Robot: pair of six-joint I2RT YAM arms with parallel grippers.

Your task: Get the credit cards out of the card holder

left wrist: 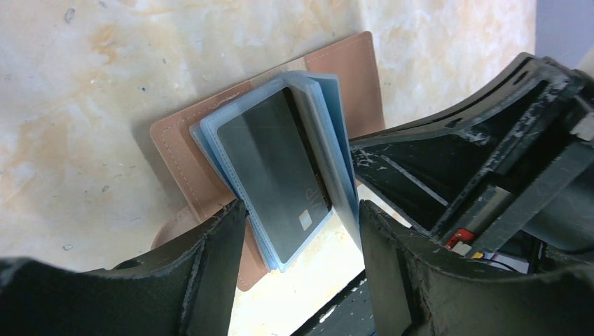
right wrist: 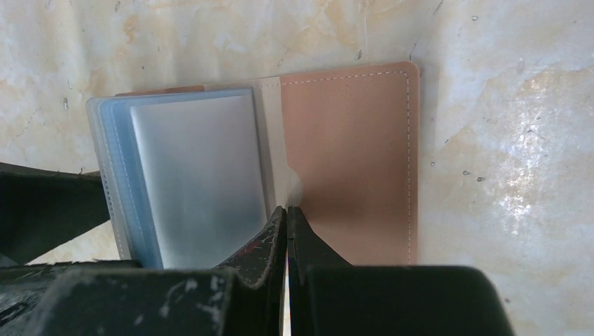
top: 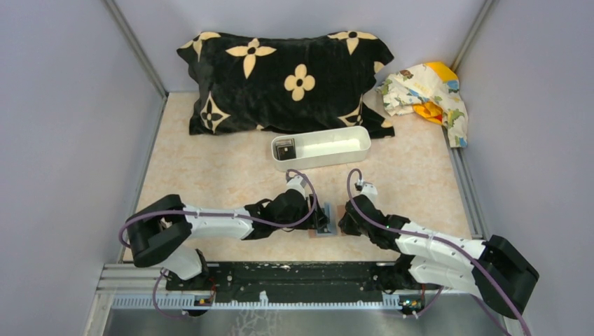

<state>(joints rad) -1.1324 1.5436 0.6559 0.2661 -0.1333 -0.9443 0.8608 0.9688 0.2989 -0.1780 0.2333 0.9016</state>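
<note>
The card holder [top: 326,222] lies open on the table between my two grippers, brown cover [right wrist: 350,154] flat and light blue sleeves [right wrist: 115,175] fanned up. A dark grey credit card [left wrist: 270,175] shows in the top sleeve. My left gripper [left wrist: 301,241] is open, its fingers [left wrist: 220,262] either side of the sleeves' near end. My right gripper [right wrist: 287,210] is shut with nothing in it, and its tip rests on the holder by the spine. In the top view the left gripper [top: 316,215] and right gripper [top: 344,221] flank the holder.
A long white tray [top: 329,155] stands behind the holder with a small dark thing [top: 284,148] at its left end. A black flowered pillow [top: 287,77] and a crumpled cloth [top: 427,94] lie at the back. Grey walls close in both sides.
</note>
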